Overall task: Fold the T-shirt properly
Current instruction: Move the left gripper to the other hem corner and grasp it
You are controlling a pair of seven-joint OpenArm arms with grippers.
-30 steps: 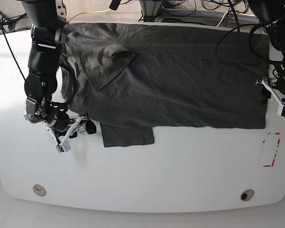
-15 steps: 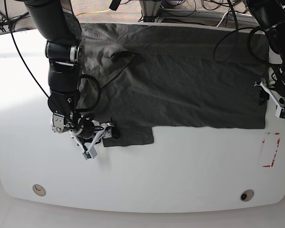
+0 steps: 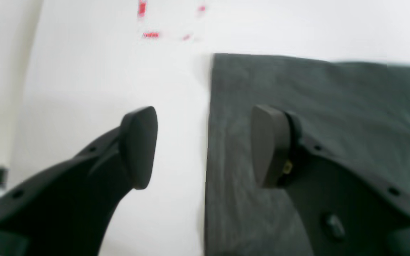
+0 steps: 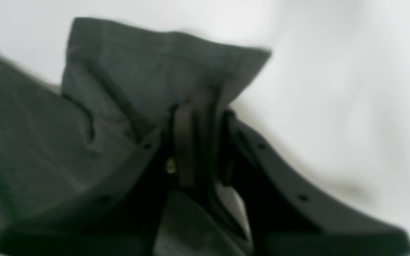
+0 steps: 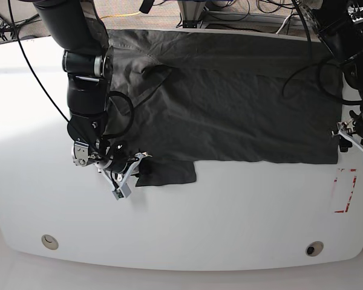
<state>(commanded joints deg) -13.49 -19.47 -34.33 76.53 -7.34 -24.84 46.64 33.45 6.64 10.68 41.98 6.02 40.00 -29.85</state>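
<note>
Since half-second ago my right gripper [image 5: 135, 171] shifted slightly to my left, fingers clamped on T-shirt [image 5: 230, 103] sleeve. Left gripper [image 3: 205, 145] fingers apart at hem. White tabletop [image 5: 230, 223], red markings [image 5: 344, 191], cables [image 5: 254, 15] behind.

White table [image 5: 230, 217] (red tape [image 5: 345, 191] marks)

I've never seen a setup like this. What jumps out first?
A big dark grey T-shirt lies spread across the far half of a white table. On the base view's left, the right gripper pinches the sleeve sticking out toward the front edge. On its right, the left gripper hangs open over the shirt's corner.
</note>
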